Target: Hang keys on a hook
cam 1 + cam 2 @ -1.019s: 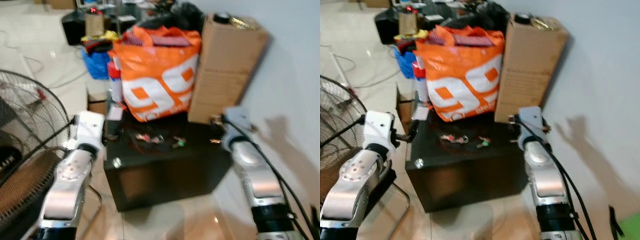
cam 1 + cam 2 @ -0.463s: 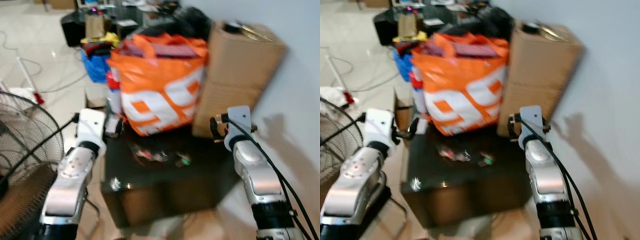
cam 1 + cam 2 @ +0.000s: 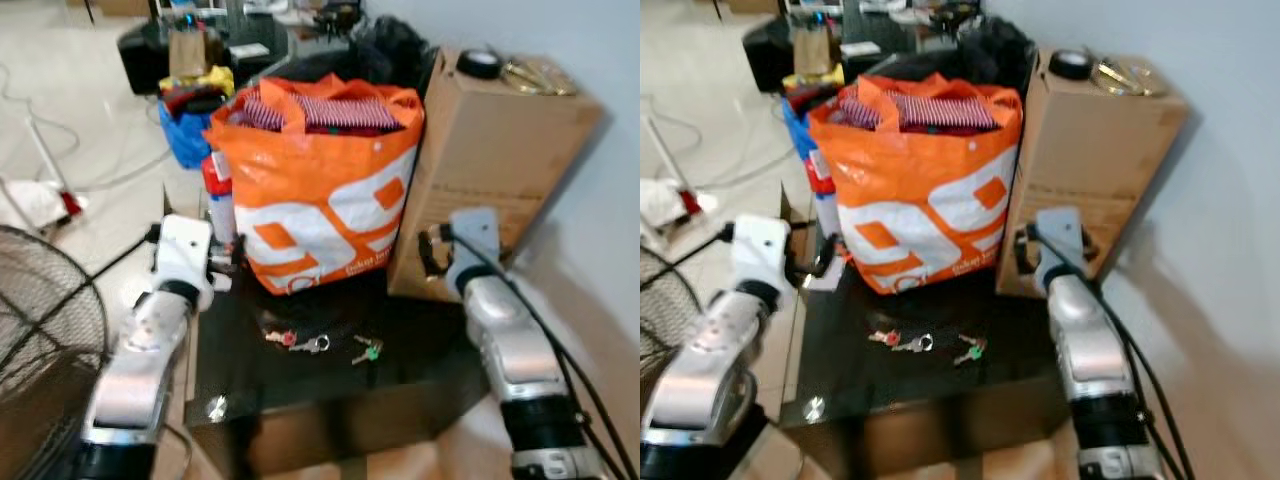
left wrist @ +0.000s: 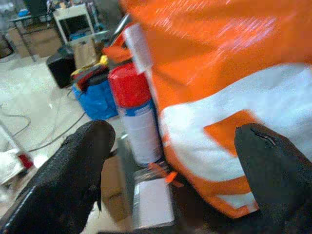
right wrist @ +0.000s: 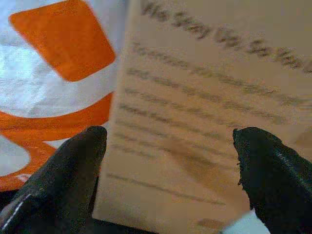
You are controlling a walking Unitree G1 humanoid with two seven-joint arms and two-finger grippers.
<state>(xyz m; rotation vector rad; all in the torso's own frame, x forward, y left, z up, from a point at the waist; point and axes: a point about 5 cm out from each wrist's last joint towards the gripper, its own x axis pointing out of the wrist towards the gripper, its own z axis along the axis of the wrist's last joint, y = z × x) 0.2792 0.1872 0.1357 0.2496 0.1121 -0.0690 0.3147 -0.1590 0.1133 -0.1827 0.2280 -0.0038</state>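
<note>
Head views: a low bench (image 3: 300, 395) with a glossy black top. The keys (image 3: 320, 344) lie flat near its middle in small clusters, metal with red and green tags, well apart from both grippers. Behind them stands a crinkled orange-and-white plastic bag (image 3: 330, 200), stuffed with striped cloth. Right of it, a plain cardboard box (image 3: 490, 170), upright, with a black tape roll (image 3: 480, 64) on top. A red can (image 3: 222, 200) stands at the bag's left side. A wire fan guard (image 3: 40, 310) sits at far left over pale floor tiles.

Left gripper (image 3: 232, 262) hangs above the bench's left back corner, beside the can. Right gripper (image 3: 432, 255) hangs above the right back corner, just before the box.

Left wrist view: both matte, pebbled black fingers (image 4: 73, 170) stand wide apart, nothing between them; can and bag lie ahead.

Right wrist view: fingers (image 5: 63, 165) likewise spread wide, holding nothing, facing the box's printed face and the bag's edge.
</note>
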